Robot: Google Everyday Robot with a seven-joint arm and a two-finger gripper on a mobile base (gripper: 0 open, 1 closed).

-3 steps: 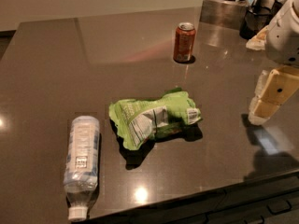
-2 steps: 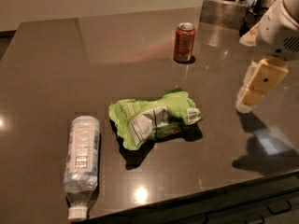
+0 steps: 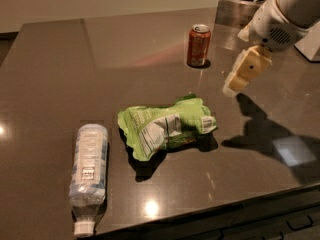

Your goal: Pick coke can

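Note:
The coke can [image 3: 198, 45] is a small red-orange can with a silver top, standing upright at the back of the dark table [image 3: 60, 74]. My gripper [image 3: 242, 73] hangs above the table to the right of the can and a little nearer the front, a short gap away from it. Its cream fingers point down and to the left. The white arm comes in from the upper right corner. Nothing is between the fingers that I can see.
A crumpled green chip bag [image 3: 167, 125] lies in the middle of the table. A clear plastic water bottle [image 3: 89, 173] lies on its side at the front left. A metal container [image 3: 239, 9] stands at the back right, behind the can.
The gripper has moved left and toward the back of the table, closing in on the coke can. The can, bag and bottle have not moved.

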